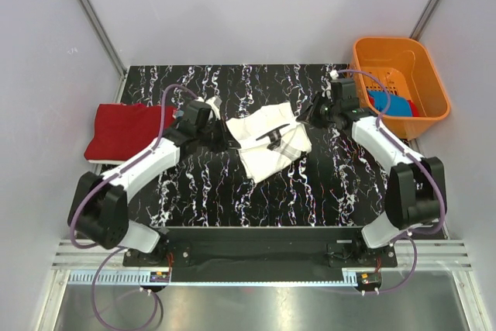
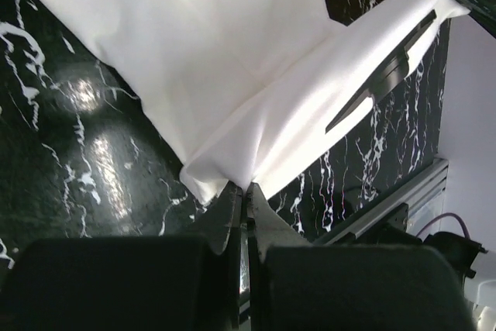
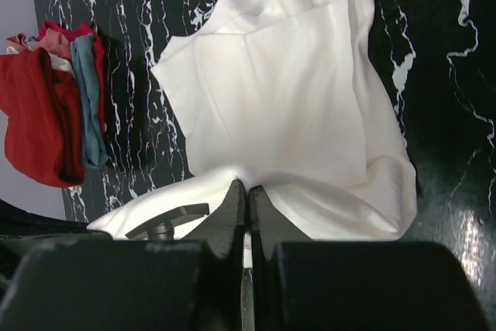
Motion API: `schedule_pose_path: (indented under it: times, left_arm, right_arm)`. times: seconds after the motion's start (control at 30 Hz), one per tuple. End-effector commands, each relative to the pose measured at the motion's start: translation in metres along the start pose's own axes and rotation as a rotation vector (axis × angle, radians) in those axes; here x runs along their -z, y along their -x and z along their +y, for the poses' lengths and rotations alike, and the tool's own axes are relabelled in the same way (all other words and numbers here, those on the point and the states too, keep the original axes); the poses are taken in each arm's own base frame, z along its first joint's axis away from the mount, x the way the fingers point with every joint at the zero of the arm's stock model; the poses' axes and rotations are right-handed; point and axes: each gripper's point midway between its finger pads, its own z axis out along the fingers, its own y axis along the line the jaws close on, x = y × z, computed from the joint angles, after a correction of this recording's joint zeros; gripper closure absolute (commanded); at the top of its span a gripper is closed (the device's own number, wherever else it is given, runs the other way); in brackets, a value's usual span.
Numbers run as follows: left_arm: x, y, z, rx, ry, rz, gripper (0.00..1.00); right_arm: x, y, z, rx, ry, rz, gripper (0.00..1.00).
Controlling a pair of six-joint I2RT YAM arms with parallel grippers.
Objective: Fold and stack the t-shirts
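Print point(image 1: 273, 134) on the white t-shirt point(image 1: 260, 156) is a dark bar, illegible.

The left arm point(image 1: 143, 162) and the right arm point(image 1: 380, 139) both reach forward and lean in toward each other. The left end effector point(image 2: 244, 189) is squeezed tight on one edge of the white shirt point(image 2: 232, 52). The right end effector point(image 3: 246, 186) is squeezed tight on another edge.
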Motion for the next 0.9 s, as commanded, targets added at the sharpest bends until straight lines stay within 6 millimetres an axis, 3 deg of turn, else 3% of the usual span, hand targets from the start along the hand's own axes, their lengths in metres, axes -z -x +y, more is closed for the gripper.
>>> schedule_pose_path:
  times: [0.0,0.17,0.2,0.27,0.3,0.37,0.4,0.43,0.5,0.53,0.57,0.63,0.73,0.77,0.83,0.87]
  left_arm:
    - [-0.005,0.027,-0.007,-0.019,-0.071,-0.017,1.0]
    - [-0.022,0.057,0.013,0.044,-0.071,-0.022,1.0]
    - [-0.023,0.066,0.019,0.059,-0.073,-0.038,1.0]
    - [-0.03,0.074,0.023,0.095,-0.094,-0.029,1.0]
    - [-0.03,0.09,0.025,0.101,-0.108,-0.061,1.0]
    - [-0.039,0.098,0.035,0.133,-0.105,-0.051,1.0]
    - [-0.039,0.113,0.035,0.133,-0.111,-0.073,1.0]
    - [-0.05,0.114,0.048,0.155,-0.087,-0.059,1.0]
    - [-0.058,0.129,0.063,0.181,-0.061,-0.073,0.77]
    - [-0.071,0.136,0.072,0.196,-0.051,-0.066,0.56]
    - [-0.077,0.141,0.077,0.203,-0.042,-0.07,0.42]
    - [-0.087,0.146,0.091,0.219,-0.008,-0.058,0.19]
    - [-0.08,0.15,0.097,0.202,0.037,-0.094,0.12]
    - [-0.079,0.141,0.102,0.2,0.052,-0.087,0.11]
    - [-0.07,0.139,0.1,0.191,0.064,-0.103,0.11]
    - [-0.069,0.128,0.106,0.193,0.079,-0.089,0.11]
  right_arm:
    - [-0.016,0.05,0.012,0.078,0.026,-0.135,1.0]
    - [-0.047,0.073,0.027,0.109,0.094,-0.122,1.0]
    - [-0.061,0.07,0.021,0.1,0.09,-0.097,1.0]
    - [-0.069,0.087,0.033,0.104,0.126,-0.11,1.0]
    - [-0.079,0.097,0.039,0.108,0.146,-0.114,1.0]
    - [-0.092,0.104,0.046,0.102,0.186,-0.104,1.0]
    - [-0.107,0.115,0.051,0.099,0.205,-0.107,1.0]
    - [-0.115,0.119,0.053,0.096,0.217,-0.1,0.87]
    - [-0.144,0.13,0.049,0.084,0.211,-0.089,0.5]
    - [-0.154,0.135,0.044,0.07,0.186,-0.095,0.36]
    - [-0.161,0.132,0.037,0.055,0.162,-0.066,0.21]
    - [-0.17,0.134,0.037,0.057,0.168,-0.043,0.19]
    - [-0.157,0.13,0.033,0.096,0.148,-0.061,0.2]
    - [-0.152,0.129,0.03,0.114,0.139,-0.071,0.21]
    - [-0.135,0.122,0.014,0.137,0.075,-0.075,0.25]
    - [-0.131,0.117,0.006,0.135,0.053,-0.064,0.27]
